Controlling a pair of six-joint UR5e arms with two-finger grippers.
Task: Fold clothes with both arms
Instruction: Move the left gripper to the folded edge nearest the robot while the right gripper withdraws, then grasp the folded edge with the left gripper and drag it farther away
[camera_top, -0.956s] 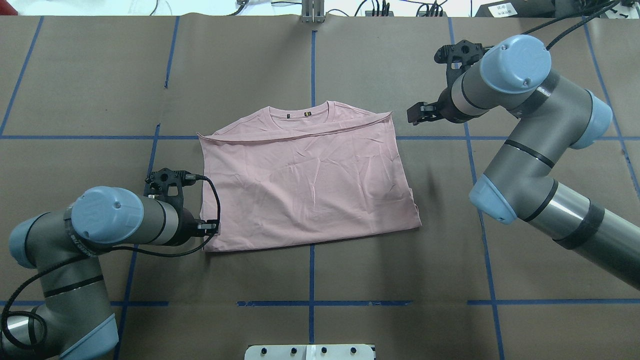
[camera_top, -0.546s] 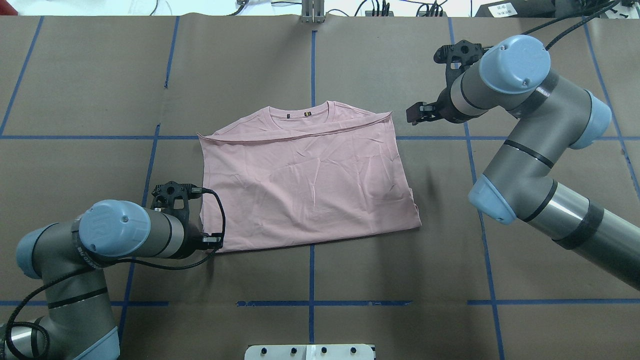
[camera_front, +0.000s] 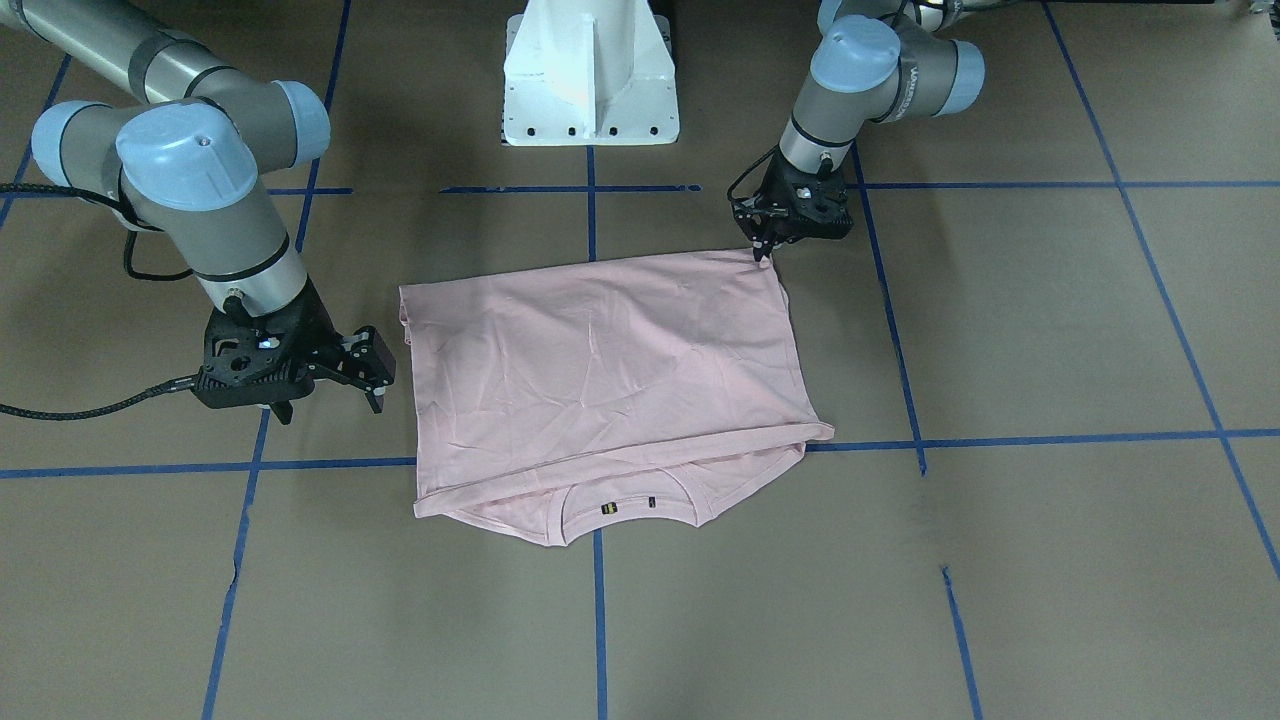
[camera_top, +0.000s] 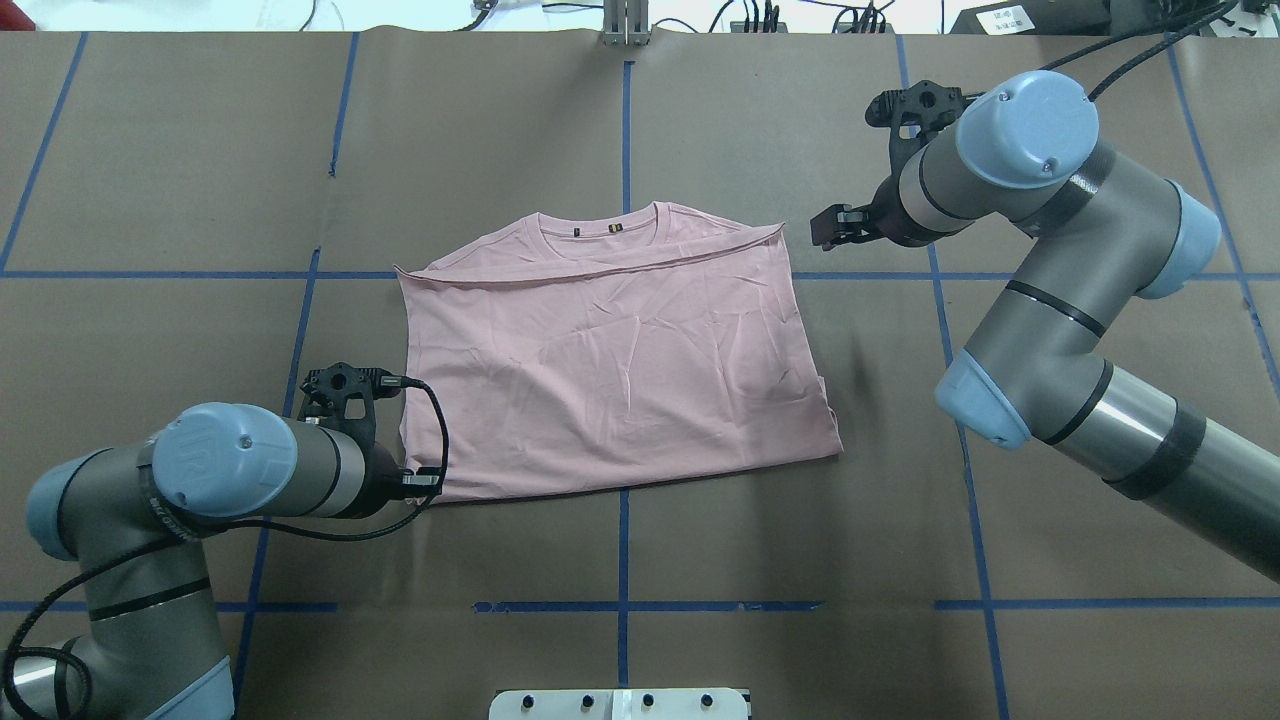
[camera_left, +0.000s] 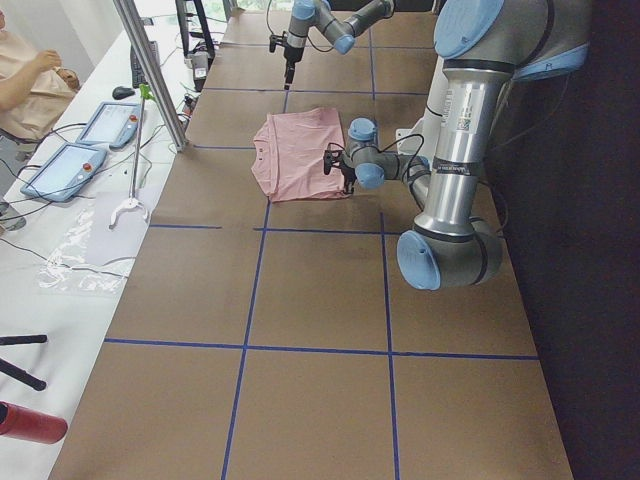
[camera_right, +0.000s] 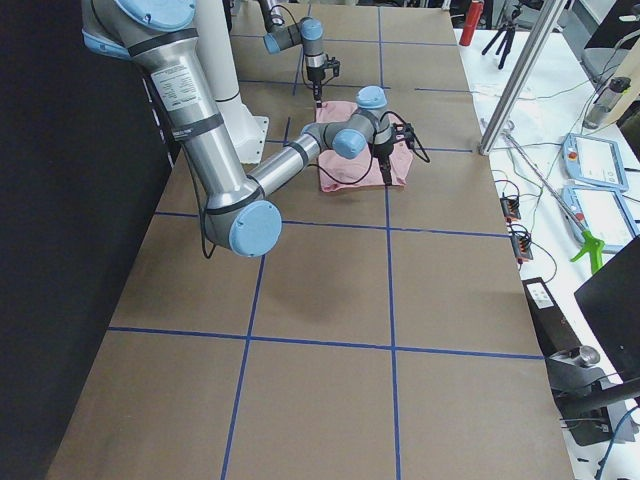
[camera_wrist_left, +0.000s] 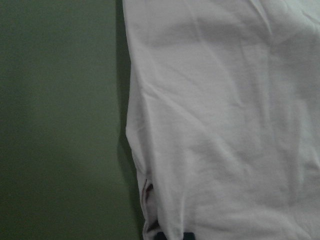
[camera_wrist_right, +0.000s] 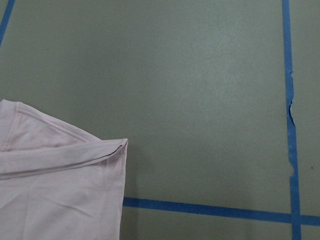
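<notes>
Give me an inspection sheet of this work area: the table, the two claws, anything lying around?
surface: table covered in brown paper, marked with a blue tape grid.
job's things: one pink T-shirt, folded, plain side up, collar on the edge far from the robot.
clutter: nothing seen.
grippers: left gripper down at the shirt's near left corner, grip unclear; right gripper open, empty, beside the far right corner, off the cloth.
cables: black cable looped at the left wrist; braided cable trailing from the right wrist.
surroundings: white pedestal; side bench with two tablets; a person beside it.
</notes>
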